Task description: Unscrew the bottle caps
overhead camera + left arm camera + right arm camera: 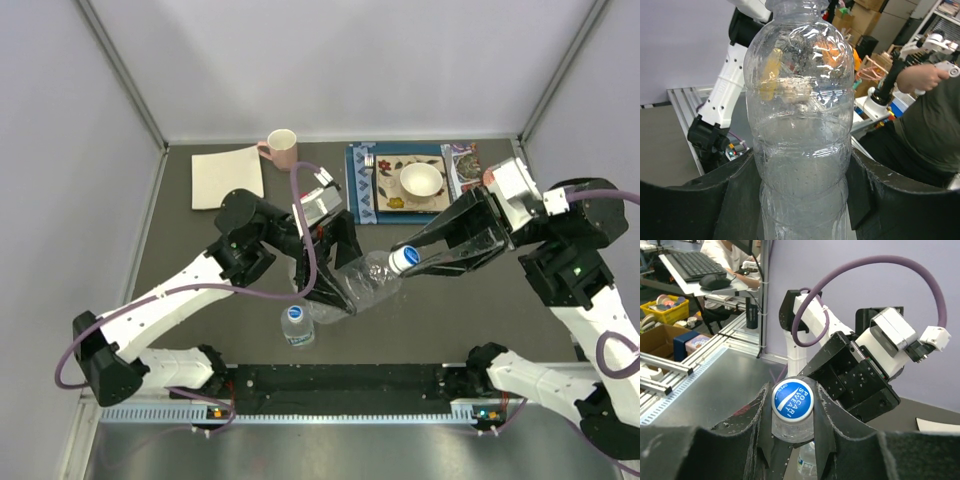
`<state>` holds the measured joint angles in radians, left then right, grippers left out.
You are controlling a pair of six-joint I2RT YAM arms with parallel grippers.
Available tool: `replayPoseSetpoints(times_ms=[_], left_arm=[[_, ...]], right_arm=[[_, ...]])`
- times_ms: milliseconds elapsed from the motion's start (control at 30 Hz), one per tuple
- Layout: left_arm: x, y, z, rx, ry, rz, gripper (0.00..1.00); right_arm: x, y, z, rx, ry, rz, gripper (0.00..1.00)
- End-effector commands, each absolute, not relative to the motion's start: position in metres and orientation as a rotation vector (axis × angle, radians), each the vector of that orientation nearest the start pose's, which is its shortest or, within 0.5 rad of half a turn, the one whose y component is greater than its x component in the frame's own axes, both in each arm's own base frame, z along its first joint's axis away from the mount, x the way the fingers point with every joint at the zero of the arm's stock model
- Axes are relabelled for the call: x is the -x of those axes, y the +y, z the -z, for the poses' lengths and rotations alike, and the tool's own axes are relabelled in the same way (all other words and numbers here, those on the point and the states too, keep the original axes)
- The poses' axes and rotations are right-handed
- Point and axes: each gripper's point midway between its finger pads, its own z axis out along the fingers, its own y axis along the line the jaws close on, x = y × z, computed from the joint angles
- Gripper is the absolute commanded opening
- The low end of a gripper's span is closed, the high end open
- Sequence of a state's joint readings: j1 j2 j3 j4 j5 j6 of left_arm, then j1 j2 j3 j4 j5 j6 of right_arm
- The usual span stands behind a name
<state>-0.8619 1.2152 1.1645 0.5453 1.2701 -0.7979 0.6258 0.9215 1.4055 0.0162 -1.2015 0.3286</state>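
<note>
Left gripper point(332, 290) clamps the tilted bottle point(365, 280) mid-table, right gripper point(418, 256) pinches its cap point(792, 400) at the two o'clock end, cap not yet off, and a second bottle point(297, 326) at seven o'clock sits capped.

bottle point(365, 280) point(297, 335) x2 | cap point(405, 258) point(294, 313) x2 | mug point(283, 148) x1 | bowl point(421, 180) x1 | napkin point(228, 178) x1 | mat point(375, 205) x1 | arm point(170, 300) point(590, 320) x2 | worktop point(450, 320) x1
</note>
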Motion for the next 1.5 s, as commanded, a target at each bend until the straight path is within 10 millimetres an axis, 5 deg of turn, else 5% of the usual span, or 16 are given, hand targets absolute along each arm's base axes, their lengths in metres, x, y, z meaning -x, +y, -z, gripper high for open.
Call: replayPoseSetpoints(times_ms=[0,400,567,900,1167,1300,1467], left_arm=[[-0.055,-0.327,-0.454,1.987,-1.438,-2.829,0.46],[-0.060,-0.329,-0.452,2.015,-1.492,-2.814,0.46],[-0.068,-0.333,-0.446,2.012,-1.631,-2.788,0.45],[-0.071,-0.331,-0.443,2.010,-1.710,-2.789,0.47],[-0.072,-0.332,-0.442,2.009,-1.716,-2.787,0.48],[-0.075,-0.334,-0.441,2.007,-1.736,-2.786,0.48],[-0.081,-0.336,-0.441,2.018,-1.804,-2.782,0.48]], right_arm=[[-0.015,0.232,-0.478,1.529,0.837,-1.588,0.00],[-0.006,0.224,-0.500,1.470,0.840,-1.556,0.00],[-0.029,0.235,-0.500,1.337,0.983,-1.530,0.28],[-0.047,0.240,-0.506,1.239,1.046,-1.472,0.42],[-0.054,0.241,-0.509,1.199,1.072,-1.443,0.69],[-0.079,0.242,-0.522,1.037,1.128,-1.357,0.83],[-0.116,0.236,-0.547,0.777,1.243,-1.271,0.86]])
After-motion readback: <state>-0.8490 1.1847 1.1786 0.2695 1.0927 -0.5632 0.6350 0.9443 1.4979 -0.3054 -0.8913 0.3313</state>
